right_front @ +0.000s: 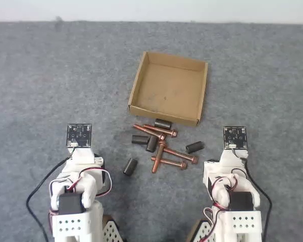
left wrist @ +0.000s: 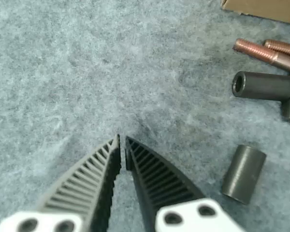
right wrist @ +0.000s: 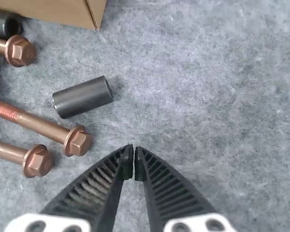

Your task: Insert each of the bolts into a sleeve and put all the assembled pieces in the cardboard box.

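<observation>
The bolts [right_front: 169, 163] are copper-coloured metal sticks with a six-sided head. They look hard and a bit heavy for small things, and they will not bend. I think the best place to hold one is the middle of its long part, so the thin end stays free to go into a hole.

The sleeves [right_front: 130, 167] are short dark tubes, smooth and round. They may slip or roll, so a hold across the round side, with the open ends left free, seems best.

Bolts and sleeves lie mixed on the grey table [right_front: 50, 75], just in front of the cardboard box [right_front: 164, 115] and between the two arms. One sleeve lies a little apart, nearer the left arm.

The box is open on top and nothing is in it.

The left tool [left wrist: 122, 140] is closed and holds nothing. The right tool [right wrist: 134, 147] is closed too, with nothing in it.
</observation>
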{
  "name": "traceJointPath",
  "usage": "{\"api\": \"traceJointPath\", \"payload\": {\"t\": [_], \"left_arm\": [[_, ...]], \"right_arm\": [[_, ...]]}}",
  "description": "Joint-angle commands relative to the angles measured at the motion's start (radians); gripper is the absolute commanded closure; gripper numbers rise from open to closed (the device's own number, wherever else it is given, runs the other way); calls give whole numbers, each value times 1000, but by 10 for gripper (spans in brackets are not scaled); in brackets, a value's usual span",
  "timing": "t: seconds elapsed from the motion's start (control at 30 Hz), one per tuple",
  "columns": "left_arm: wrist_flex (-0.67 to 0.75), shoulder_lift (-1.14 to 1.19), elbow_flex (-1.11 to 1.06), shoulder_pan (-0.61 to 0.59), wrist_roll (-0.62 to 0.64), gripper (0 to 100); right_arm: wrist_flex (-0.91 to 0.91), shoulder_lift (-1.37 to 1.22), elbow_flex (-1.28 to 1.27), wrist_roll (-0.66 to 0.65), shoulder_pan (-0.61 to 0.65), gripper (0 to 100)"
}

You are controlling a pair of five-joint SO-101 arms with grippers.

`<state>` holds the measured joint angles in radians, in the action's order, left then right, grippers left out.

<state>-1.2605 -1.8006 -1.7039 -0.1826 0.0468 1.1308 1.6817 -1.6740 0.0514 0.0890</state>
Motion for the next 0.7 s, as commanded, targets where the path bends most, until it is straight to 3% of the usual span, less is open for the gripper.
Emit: {"api": "traceJointPath", "payload": {"t": [0.0,0.43,0.67], "left_arm": [[-2,-18,19,-2,-3,988],[-2,-18,21,3,-3,988],[32,-18,134,-3,-6,988]], "right_arm": [[7,22,-15,-5,-7,992],[4,22,-15,-3,-2,992],[-51,22,58,-6,-35,992]]}}
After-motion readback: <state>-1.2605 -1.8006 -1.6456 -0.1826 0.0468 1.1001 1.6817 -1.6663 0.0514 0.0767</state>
